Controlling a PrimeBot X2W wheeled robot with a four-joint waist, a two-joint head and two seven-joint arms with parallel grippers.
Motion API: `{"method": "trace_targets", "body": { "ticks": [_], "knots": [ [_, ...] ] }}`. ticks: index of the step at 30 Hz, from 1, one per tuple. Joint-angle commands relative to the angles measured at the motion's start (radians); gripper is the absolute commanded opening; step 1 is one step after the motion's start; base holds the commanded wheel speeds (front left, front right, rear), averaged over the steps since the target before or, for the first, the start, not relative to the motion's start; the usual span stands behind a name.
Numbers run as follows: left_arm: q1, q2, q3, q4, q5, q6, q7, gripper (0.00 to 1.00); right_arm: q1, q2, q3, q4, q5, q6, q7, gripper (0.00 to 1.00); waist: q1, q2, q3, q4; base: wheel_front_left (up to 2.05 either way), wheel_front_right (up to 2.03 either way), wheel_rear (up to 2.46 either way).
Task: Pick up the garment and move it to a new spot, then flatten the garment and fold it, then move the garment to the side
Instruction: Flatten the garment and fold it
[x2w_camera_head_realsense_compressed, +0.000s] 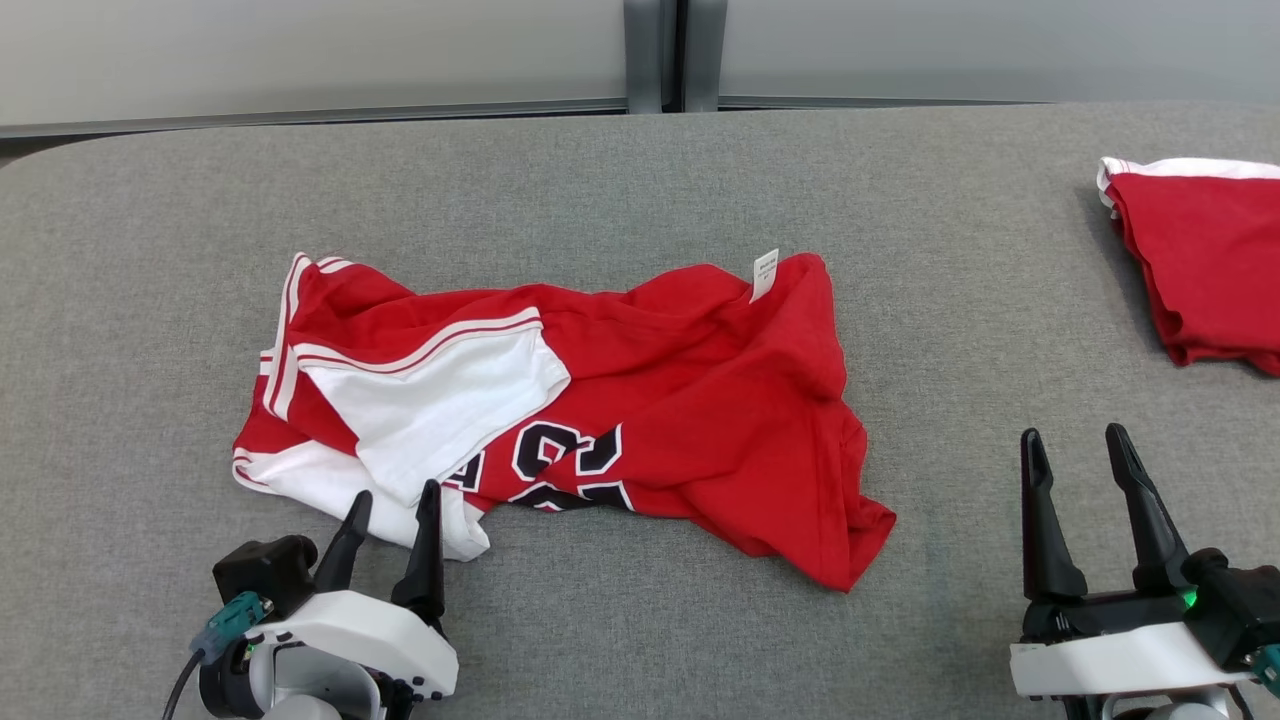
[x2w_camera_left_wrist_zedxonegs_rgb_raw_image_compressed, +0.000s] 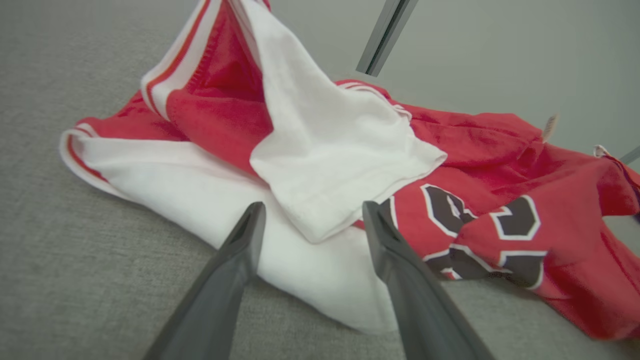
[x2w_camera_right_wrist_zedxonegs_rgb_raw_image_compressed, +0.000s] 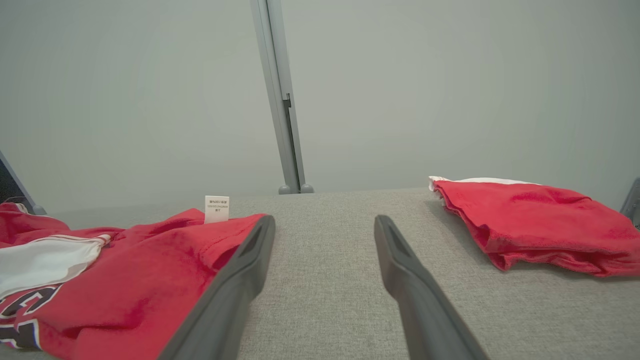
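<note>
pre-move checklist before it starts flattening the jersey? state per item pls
1. Left gripper open, holding nothing: ok.
2. Right gripper open, holding nothing, over bare table to the right of the jersey: ok.
3. Jersey lying flat: not ok. It is crumpled, the white sleeve is folded over the front and the number is partly hidden.
4. Left fingers touching cloth at the sleeve's near corner: cannot tell.
5. Second red garment at far right, apart from the jersey: ok.
6. Bare table on all sides of the jersey for spreading: ok.
</note>
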Motion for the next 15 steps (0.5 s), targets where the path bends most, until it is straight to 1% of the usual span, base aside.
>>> {"method": "trace_targets", "body": {
  "ticks": [1,4,9,10,11,12,13,14,15],
  "knots": [
    [-0.007,-0.001,0.004,0.007,-0.011,0.011,0.010,1.00,-0.006,-0.003,0.001,0.001,0.002,-0.002,-0.001,1.00,0.0000,0.0000,0.000,0.000,0.00,0.00,0.00],
    [-0.021,-0.005,0.006,0.024,-0.020,0.024,0.029,1.00,-0.010,-0.010,0.003,-0.001,0.006,-0.002,-0.001,1.00,0.0000,0.0000,0.000,-0.002,0.00,0.00,0.00],
    [-0.034,-0.011,0.009,0.028,-0.037,0.010,0.030,1.00,-0.005,-0.013,0.004,-0.003,0.004,-0.002,-0.001,1.00,0.0000,0.0000,0.003,-0.009,0.00,0.00,0.00],
    [-0.036,-0.010,0.007,0.027,-0.040,0.007,0.028,0.94,-0.002,-0.013,0.002,-0.004,0.004,-0.002,-0.001,1.00,0.0000,0.0000,0.005,-0.012,0.00,0.00,0.00],
    [-0.036,-0.010,0.007,0.027,-0.040,0.007,0.028,0.94,-0.002,-0.013,0.002,-0.004,0.004,-0.002,-0.001,1.00,0.0000,0.0000,0.005,-0.012,0.00,0.00,0.00],
    [-0.040,-0.006,0.005,0.026,-0.037,0.004,0.023,0.17,-0.001,-0.012,0.002,-0.004,0.004,-0.002,-0.001,1.00,0.0000,0.0000,0.007,-0.014,0.00,0.00,0.00],
    [-0.040,-0.006,0.005,0.026,-0.037,0.004,0.023,0.17,-0.001,-0.012,0.002,-0.004,0.004,-0.002,-0.001,1.00,0.0000,0.0000,0.007,-0.014,0.00,0.00,0.00],
    [-0.043,-0.003,0.004,0.022,-0.032,0.003,0.017,0.00,-0.001,-0.011,0.003,-0.004,0.004,-0.002,-0.001,1.00,0.0000,0.0000,0.007,-0.015,0.00,0.00,0.00],
    [-0.043,-0.001,0.001,0.023,-0.032,0.000,0.018,0.00,-0.001,-0.011,0.003,-0.003,0.005,-0.002,-0.001,1.00,0.0000,0.0000,0.007,-0.016,0.00,0.00,0.00]
  ]
}}
